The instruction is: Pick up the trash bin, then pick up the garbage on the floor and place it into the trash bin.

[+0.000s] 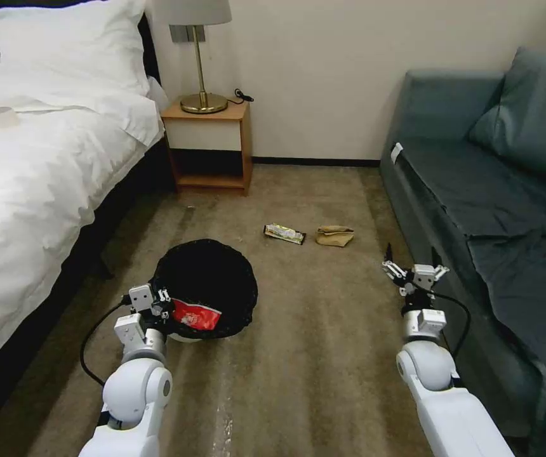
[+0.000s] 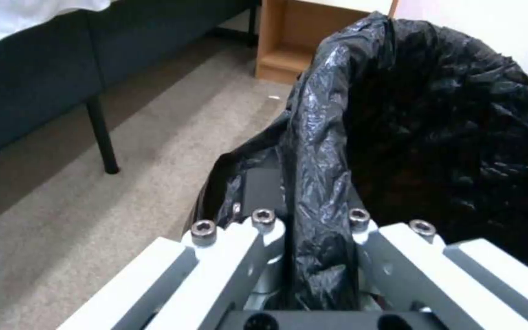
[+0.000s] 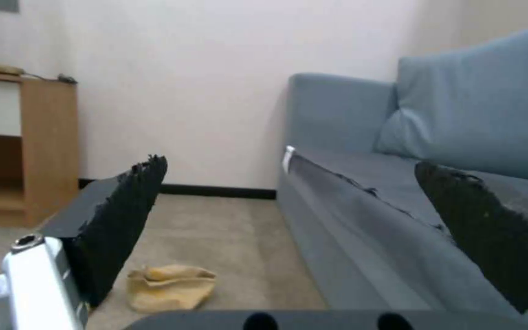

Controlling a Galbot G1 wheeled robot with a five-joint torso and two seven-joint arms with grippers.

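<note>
The trash bin (image 1: 213, 279) hangs low over the carpet, its black bag (image 2: 410, 119) folded over the rim. My left gripper (image 1: 162, 308) is shut on the near rim (image 2: 322, 220), one finger inside and one outside. A red wrapper (image 1: 195, 315) lies inside the bin by that gripper. On the floor beyond lie a silvery-yellow wrapper (image 1: 284, 233) and a crumpled brown paper bag (image 1: 334, 235), the bag also seen ahead of the right fingers (image 3: 169, 285). My right gripper (image 1: 412, 265) is open beside the sofa, nothing between its fingers.
A white bed (image 1: 38, 171) runs along the left and a blue-grey sofa (image 1: 489, 209) along the right. A wooden nightstand (image 1: 209, 146) with a brass lamp (image 1: 202, 63) stands at the back wall. Bare carpet (image 1: 311, 355) lies between the arms.
</note>
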